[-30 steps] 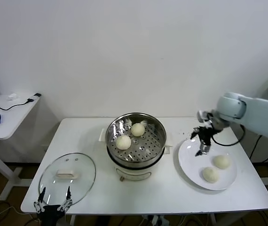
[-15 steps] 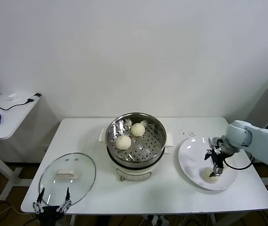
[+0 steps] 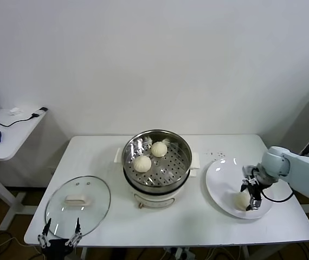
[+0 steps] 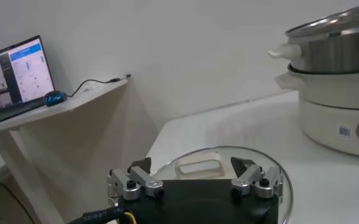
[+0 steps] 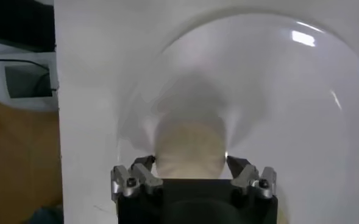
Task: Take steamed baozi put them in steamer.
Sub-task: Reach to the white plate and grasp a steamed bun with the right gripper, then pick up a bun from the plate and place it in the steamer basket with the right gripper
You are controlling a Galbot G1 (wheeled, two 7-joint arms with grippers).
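Note:
Two cream-white baozi [image 3: 142,163] [image 3: 159,149] lie in the shiny steel steamer [image 3: 182,146] on its white cooker base [image 3: 154,199]. Another baozi [image 3: 242,200] lies on the white plate [image 3: 219,179] at the right. My right gripper [image 3: 250,201] is down on the plate, open, with its fingers on either side of that baozi. The right wrist view shows the baozi [image 5: 190,146] between the two open fingers of the gripper [image 5: 190,161]. The fourth baozi is hidden behind the right gripper. My left gripper [image 3: 60,237] is open and parked over the table's front left edge.
A round glass lid [image 3: 77,199] lies flat on the table's front left, just ahead of the left gripper [image 4: 192,164]. A side desk [image 3: 8,130] with a blue mouse stands at the far left. The steamer [image 4: 334,49] stands at mid-table.
My right gripper has moved from above the plate's far left part toward me and down onto the plate, around the near baozi. The left arm has not moved.

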